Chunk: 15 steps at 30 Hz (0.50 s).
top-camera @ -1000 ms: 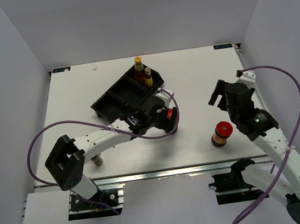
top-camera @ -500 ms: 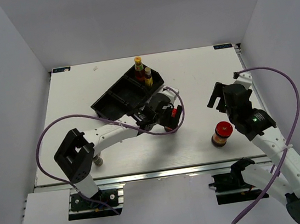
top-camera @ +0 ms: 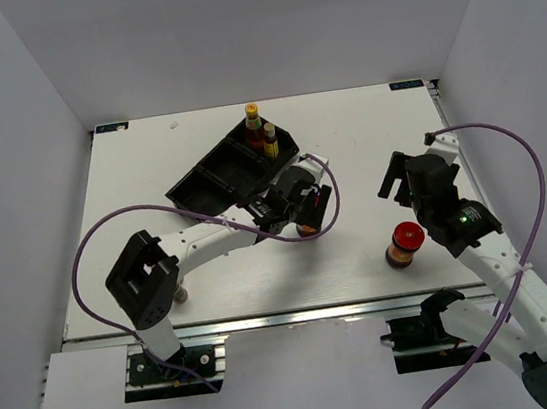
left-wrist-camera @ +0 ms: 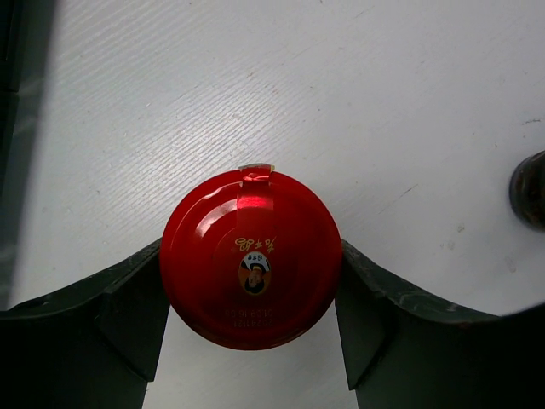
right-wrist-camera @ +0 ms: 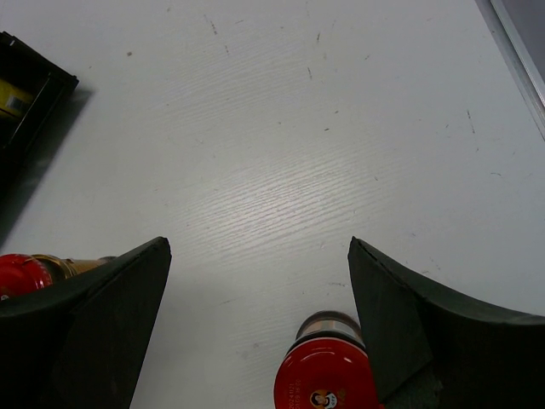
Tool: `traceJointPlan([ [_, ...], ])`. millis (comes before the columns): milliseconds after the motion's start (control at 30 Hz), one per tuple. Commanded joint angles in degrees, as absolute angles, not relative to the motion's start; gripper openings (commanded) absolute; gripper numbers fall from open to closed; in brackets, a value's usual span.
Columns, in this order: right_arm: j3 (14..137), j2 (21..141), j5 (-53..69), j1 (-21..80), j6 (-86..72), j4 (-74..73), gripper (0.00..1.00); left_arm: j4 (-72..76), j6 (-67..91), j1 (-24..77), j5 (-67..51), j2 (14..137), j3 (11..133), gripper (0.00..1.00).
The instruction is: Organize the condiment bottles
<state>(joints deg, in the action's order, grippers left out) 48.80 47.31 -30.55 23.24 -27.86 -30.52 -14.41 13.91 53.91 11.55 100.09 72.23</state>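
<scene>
My left gripper (top-camera: 309,210) is shut on a squat red-lidded jar (left-wrist-camera: 251,256); both fingers press the lid's sides, just right of the black tray (top-camera: 212,179). From above the jar is mostly hidden under the gripper. My right gripper (top-camera: 400,174) is open and empty, its jaws wide apart (right-wrist-camera: 255,247). A second red-lidded jar (top-camera: 404,244) stands on the table just near of it and shows low in the right wrist view (right-wrist-camera: 328,379). Two slim dark bottles, one yellow-capped (top-camera: 253,119) and one tan-capped (top-camera: 270,138), stand in the tray's far right compartment.
The tray's other two compartments hold nothing. A small bottle (top-camera: 180,296) stands by the left arm's base, partly hidden by the arm. A dark round thing (left-wrist-camera: 530,187) sits at the right edge of the left wrist view. The tray corner (right-wrist-camera: 25,94) shows in the right wrist view.
My left gripper has moved a little right and away and closed on the red-lidded jar, and the left arm's elbow swung right. The right arm has barely moved.
</scene>
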Motion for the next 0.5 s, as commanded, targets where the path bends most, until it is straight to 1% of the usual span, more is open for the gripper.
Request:
traceJointPlan([
  [0,47.81,47.20,-31.90,23.03,-26.98,-28.83,0.89,-12.92,13.89,53.96,13.09,98.09,73.48,0.66],
  [33,47.81,47.20,-31.90,22.94,-26.98,-28.83,0.89,-12.92,13.89,53.96,13.53,98.00,73.56,0.60],
  [67,47.81,47.20,-31.90,23.03,-26.98,-28.83,0.89,-13.09,13.80,53.96,13.88,97.91,73.74,0.55],
  [133,47.81,47.20,-31.82,23.03,-26.72,-28.83,0.89,-13.27,13.89,53.96,15.02,97.12,73.92,0.53],
  [167,47.81,47.28,-31.82,23.03,-26.72,-28.74,0.89,-13.27,13.97,53.96,15.81,96.68,73.83,0.46],
  [200,47.81,47.29,-31.64,23.03,-26.72,-28.83,0.89,-13.27,14.06,53.96,16.69,96.16,73.83,0.43],
  [300,47.46,47.20,-31.55,22.94,-26.63,-28.57,0.89,-13.79,14.50,53.53,20.47,94.22,74.18,0.42],
  [467,46.50,47.11,-31.73,22.94,-26.54,-28.04,0.89,-16.87,15.20,50.28,21.18,93.25,78.57,0.41],
])
